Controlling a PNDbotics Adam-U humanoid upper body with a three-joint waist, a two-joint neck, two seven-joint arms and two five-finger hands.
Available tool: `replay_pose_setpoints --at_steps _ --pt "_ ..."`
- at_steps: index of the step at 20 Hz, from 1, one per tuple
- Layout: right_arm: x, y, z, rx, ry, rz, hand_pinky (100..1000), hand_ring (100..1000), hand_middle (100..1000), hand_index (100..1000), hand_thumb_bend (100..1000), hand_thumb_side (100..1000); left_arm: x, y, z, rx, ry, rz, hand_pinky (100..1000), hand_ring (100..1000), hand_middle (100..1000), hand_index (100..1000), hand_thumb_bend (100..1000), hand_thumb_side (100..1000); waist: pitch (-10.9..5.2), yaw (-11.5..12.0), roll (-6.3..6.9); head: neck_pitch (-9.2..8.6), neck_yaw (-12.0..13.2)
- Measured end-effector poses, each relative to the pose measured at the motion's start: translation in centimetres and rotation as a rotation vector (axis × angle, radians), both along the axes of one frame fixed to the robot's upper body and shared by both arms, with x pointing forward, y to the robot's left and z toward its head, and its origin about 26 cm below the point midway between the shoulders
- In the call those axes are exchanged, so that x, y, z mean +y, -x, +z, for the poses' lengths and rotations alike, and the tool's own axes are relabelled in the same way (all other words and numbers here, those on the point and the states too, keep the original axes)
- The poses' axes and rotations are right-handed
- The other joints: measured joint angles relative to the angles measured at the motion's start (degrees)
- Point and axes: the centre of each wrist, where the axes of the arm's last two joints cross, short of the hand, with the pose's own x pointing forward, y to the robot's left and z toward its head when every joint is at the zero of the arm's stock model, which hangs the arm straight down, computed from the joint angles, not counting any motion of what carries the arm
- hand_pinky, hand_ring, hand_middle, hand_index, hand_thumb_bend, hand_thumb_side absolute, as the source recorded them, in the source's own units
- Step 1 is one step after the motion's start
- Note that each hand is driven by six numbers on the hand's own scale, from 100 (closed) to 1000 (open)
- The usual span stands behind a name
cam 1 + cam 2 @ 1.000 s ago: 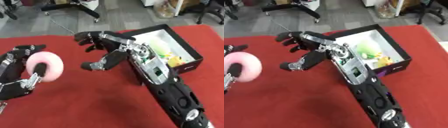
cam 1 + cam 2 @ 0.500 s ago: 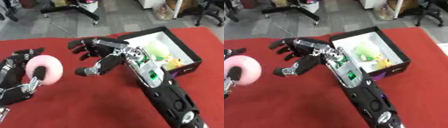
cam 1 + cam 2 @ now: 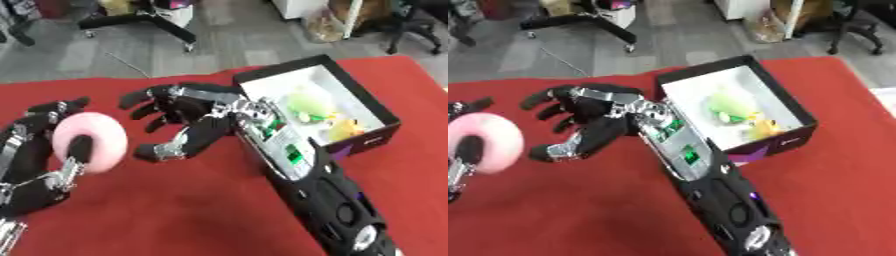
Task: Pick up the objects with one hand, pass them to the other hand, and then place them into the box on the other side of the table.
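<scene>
So the pink ring (image 3: 87,142), a soft-looking donut thing, sits in the left hand (image 3: 39,165), which has its thumb hooked through the hole and fingers curled round the back of it, lifted off the red desk (image 3: 175,210). Just to the right of the ring is the right hand (image 3: 188,125), wide open with fingers spread and thumb pointing down toward the ring, close but not touching it. Looks to me like the handover step: pickup is done, the pass isn't. Well to the right of the ring, past the right arm, is the black box (image 3: 372,142) with its white inside, already holding a green thing (image 3: 308,104) and a yellow thing (image 3: 346,129). Next move, I'd guess, needs the right hand to close the last gap and wrap the ring's free side, with the left thumb slipping out of the hole only once the right one has it. Then it swings over to the box.
</scene>
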Motion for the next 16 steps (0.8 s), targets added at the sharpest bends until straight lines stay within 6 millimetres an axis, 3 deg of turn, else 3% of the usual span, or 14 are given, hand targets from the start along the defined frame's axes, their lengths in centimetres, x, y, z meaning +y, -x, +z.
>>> replay_pose_setpoints --at_steps 11,16 --pt "0.8 0.3 0.1 0.012 0.004 0.015 862 950 1000 882 365 183 -1.9 -0.6 -0.8 -0.004 0.031 -0.013 977 615 514 542 100 347 0.50 1.12 0.00 -0.08 -0.66" --pt "0.8 0.3 0.1 0.020 0.005 0.007 858 936 963 838 308 163 -2.1 -0.7 -0.9 -0.012 0.038 -0.017 980 615 514 542 100 342 0.55 1.16 0.00 -0.08 -0.77"
